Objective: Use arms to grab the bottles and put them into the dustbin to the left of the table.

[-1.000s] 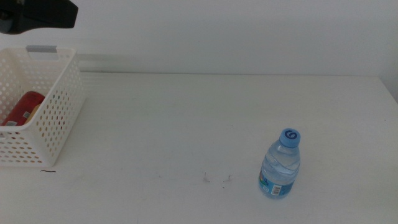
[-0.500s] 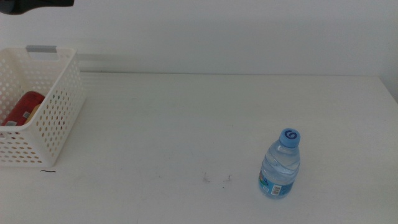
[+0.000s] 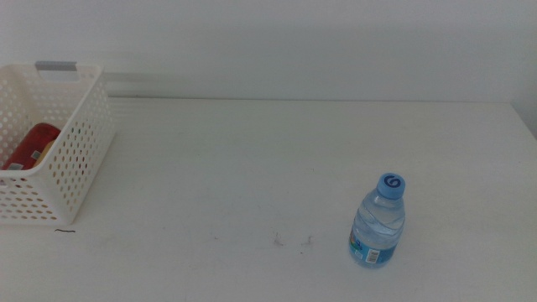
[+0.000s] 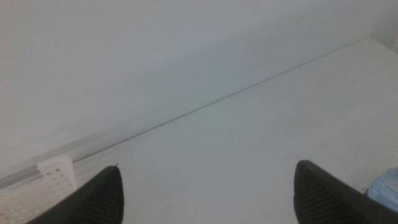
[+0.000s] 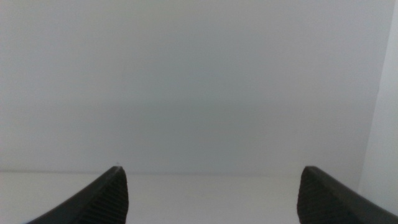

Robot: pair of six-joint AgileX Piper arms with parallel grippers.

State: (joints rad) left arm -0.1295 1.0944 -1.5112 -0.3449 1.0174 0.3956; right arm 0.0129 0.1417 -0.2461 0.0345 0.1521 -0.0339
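One bottle (image 3: 377,222) is standing upright on the table (image 3: 252,159) at about 4 o'clock in the middle view, well apart from the bin (image 3: 80,143), which is sitting at 9 o'clock at the table's left edge. Inside the bin a red can (image 3: 32,144) is lying against the near wall; whether anything else is lying under it I cannot tell.

The step in hand looks like the gap between a drop and the last pick: the bottle is waiting untouched. No arm is showing in the middle view. The left gripper (image 4: 208,199) is hanging with its jaws spread wide and nothing between them, looking across the table with the bin's corner and a sliver of the bottle at the edges of its view. The right gripper (image 5: 211,199) is also gaping wide and empty, facing the wall.

Next, one arm probably needs to be coming down over the bottle, closing on its body below the cap, then carrying it to the bin.

A second ago a dark arm part was showing at 10 o'clock above the bin; it is now gone from view. The bottle and bin are sitting unchanged.
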